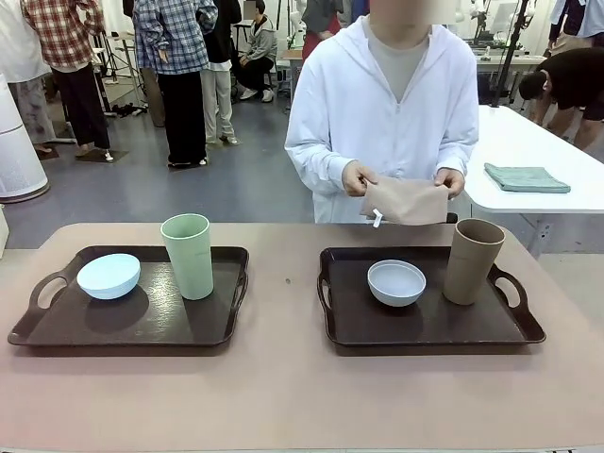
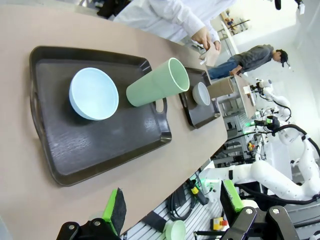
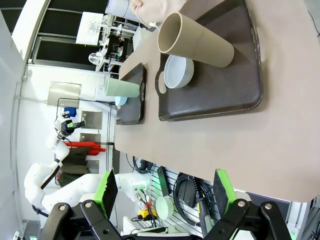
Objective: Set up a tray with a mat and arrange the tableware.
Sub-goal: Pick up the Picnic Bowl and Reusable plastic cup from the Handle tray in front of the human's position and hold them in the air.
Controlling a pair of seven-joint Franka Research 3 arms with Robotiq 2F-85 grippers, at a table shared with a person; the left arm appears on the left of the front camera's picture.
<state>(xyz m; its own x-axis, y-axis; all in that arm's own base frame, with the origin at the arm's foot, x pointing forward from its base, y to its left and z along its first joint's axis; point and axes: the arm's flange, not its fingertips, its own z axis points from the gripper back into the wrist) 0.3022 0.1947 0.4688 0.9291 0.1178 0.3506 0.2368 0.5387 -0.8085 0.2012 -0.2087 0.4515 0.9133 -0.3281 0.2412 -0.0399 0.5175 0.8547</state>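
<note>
Front view: a person's hands (image 1: 360,177) are holding a beige mat (image 1: 406,201) at the far side of the table (image 1: 283,387). The light blue bowl (image 1: 109,276) and pale green tumbler (image 1: 188,255) are sitting on the left tray (image 1: 57,326). The white bowl (image 1: 396,282) and tan-brown tumbler (image 1: 472,261) are sitting on the right tray (image 1: 425,332).

Left wrist view: the left claw (image 2: 173,205) is gaping fully and gripping nothing, hanging off the table's near edge. The left tray is lying ahead of its fingers, carrying the bowl and tumbler side by side. The right tray is lying farther beyond.

Right wrist view: the right claw (image 3: 165,190) is likewise standing wide and empty, off the table's edge. The right tray is lying straight ahead of its fingers, the white bowl just beside the tan-brown tumbler. The left tray is sitting farther off.
</note>
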